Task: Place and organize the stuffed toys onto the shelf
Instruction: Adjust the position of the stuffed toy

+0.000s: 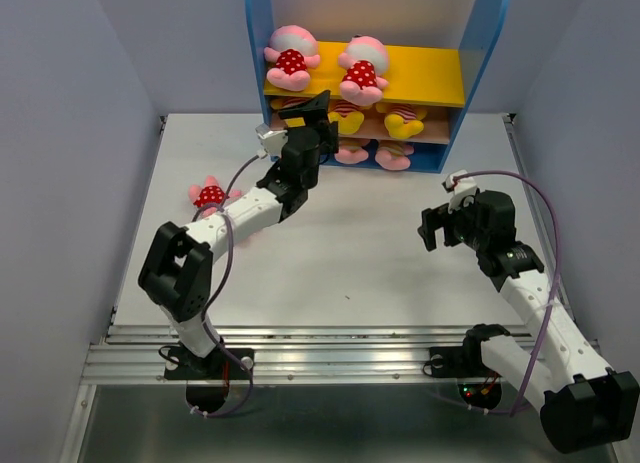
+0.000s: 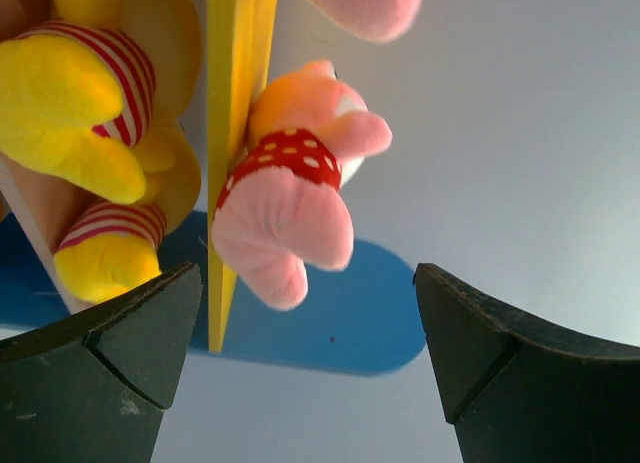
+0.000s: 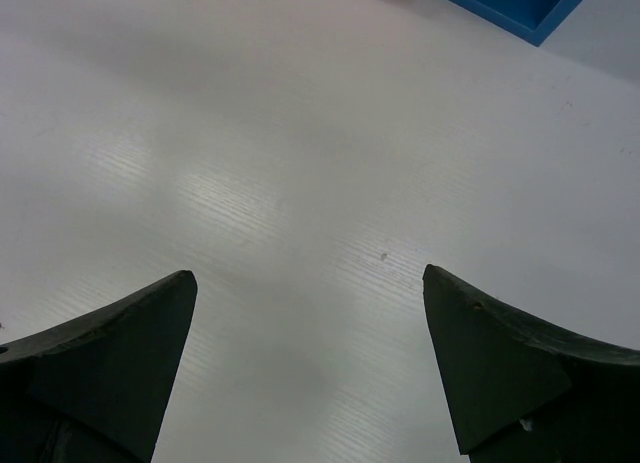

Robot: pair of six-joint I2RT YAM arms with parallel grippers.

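Up top, the left end effector (image 1: pixel 316 118), jaws spread, faces the shelf (image 1: pixel 487 53) (two dotted pigs (image 1: pixel 291 61) on its yellow board (image 1: pixel 430 78)); the right end effector (image 1: pixel 432 228) hangs spread over the tabletop (image 1: pixel 340 273).

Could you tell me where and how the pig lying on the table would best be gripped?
Probably across the red dotted torso of the pig, coming straight down from above: it lies flat on the table, and the torso is its compact middle.
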